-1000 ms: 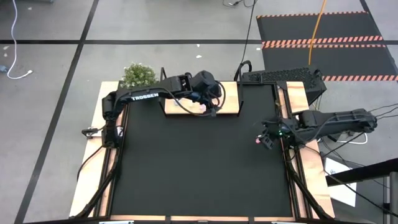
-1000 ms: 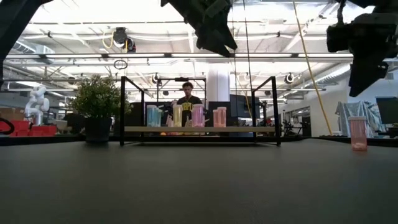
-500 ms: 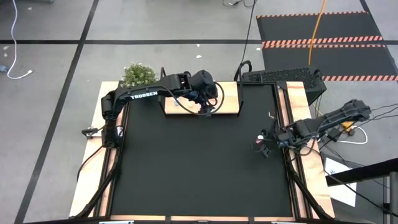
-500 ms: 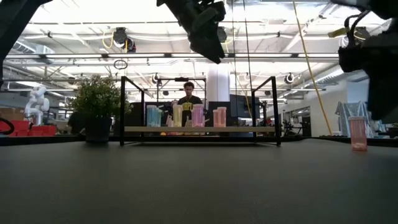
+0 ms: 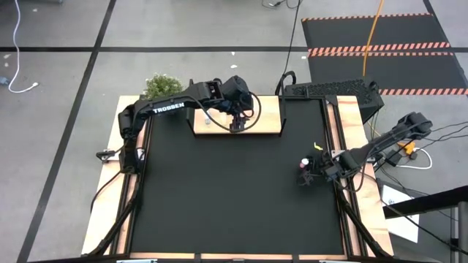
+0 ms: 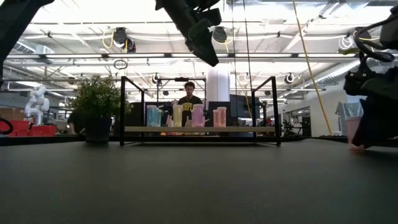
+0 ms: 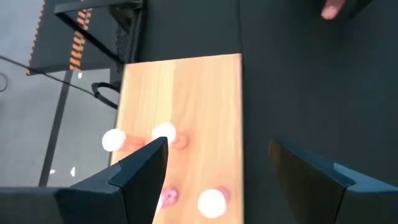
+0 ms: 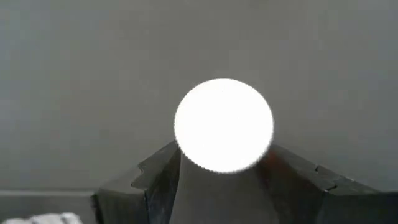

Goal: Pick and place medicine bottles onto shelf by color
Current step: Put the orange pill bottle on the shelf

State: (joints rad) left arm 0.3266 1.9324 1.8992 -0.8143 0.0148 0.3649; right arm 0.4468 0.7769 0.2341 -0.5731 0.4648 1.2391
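Note:
A pink medicine bottle with a white cap [image 5: 303, 164] stands upright on the black table near its right edge. My right gripper [image 5: 311, 175] is low over it and open. The cap [image 8: 224, 124] shows between its two fingers. In the low view this gripper [image 6: 373, 127] hides most of the bottle [image 6: 352, 129]. The wooden shelf [image 5: 270, 117] stands at the far middle, with several bottles [image 6: 198, 116] upright on its board [image 6: 249, 129]. My left gripper [image 5: 235, 126] hangs open above the shelf [image 7: 186, 93], holding nothing. My right gripper comes at the pink bottle slanting down from the table's right side, one finger [image 8: 155, 177] on each side of the bottle just under its cap. I cannot tell whether the fingers touch it. The bottle stands upright on the table.
A green plant [image 5: 161, 88] stands at the far left corner beside the shelf. A dark stand [image 5: 333, 89] sits past the far right corner. A person [image 6: 188, 99] is in the room behind the shelf. The black table top [image 5: 227, 197] lies bare in the middle and near side.
My right gripper has come down from high above the table to the level of the pink bottle and now stands around it; the bottle has stayed in place. My left gripper has drifted a little toward the table's left above the shelf and rolled slightly.

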